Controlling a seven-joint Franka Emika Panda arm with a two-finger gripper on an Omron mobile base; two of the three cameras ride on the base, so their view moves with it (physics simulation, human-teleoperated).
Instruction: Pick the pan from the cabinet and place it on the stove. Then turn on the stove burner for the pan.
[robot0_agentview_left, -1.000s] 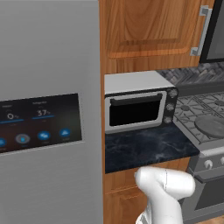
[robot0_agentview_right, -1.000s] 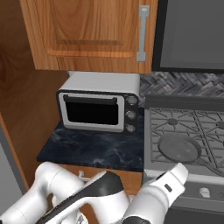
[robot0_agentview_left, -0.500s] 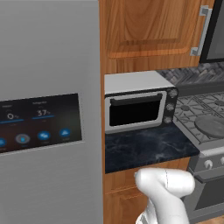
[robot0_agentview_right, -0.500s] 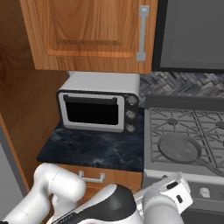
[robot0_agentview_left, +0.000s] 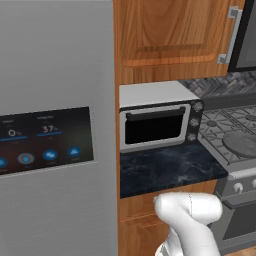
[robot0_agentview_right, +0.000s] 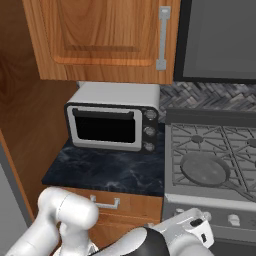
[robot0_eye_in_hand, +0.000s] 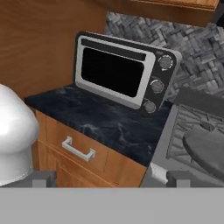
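Both fingers spread wide, low before the shut cabinet

Base views flank arm, facing forward-down; hand view low, close; all share toaster oven.

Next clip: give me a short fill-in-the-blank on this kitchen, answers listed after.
1. The cabinet doors above the counter are ____.
2. The toaster oven sits on the dark marble ____.
3. To the toaster oven's right stands the ____, with black grates.
4. The toaster oven's front carries ____ round knobs.

Answers: closed; counter; stove; three
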